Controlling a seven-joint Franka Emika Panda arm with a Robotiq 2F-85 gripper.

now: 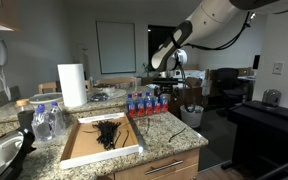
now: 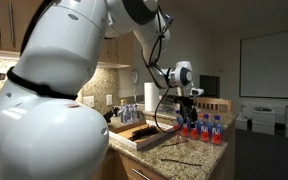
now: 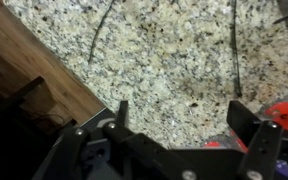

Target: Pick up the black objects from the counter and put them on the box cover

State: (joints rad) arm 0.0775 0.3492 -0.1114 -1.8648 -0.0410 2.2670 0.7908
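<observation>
Thin black wiry objects lay clumped in the tan cardboard box cover, with more strands on the speckled granite counter. The dark gripper hovered above, jaws spread, empty.

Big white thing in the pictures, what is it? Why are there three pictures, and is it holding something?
It is a robot arm with a gripper at its end, like a hand with two fingers. Two pictures come from cameras in the room. The third comes from a camera on the wrist, looking down at the speckled counter. On it stand a cardboard box cover with black objects inside, bottles and a paper towel roll. More thin black pieces lie on the stone. The gripper is open and holds nothing.
</observation>
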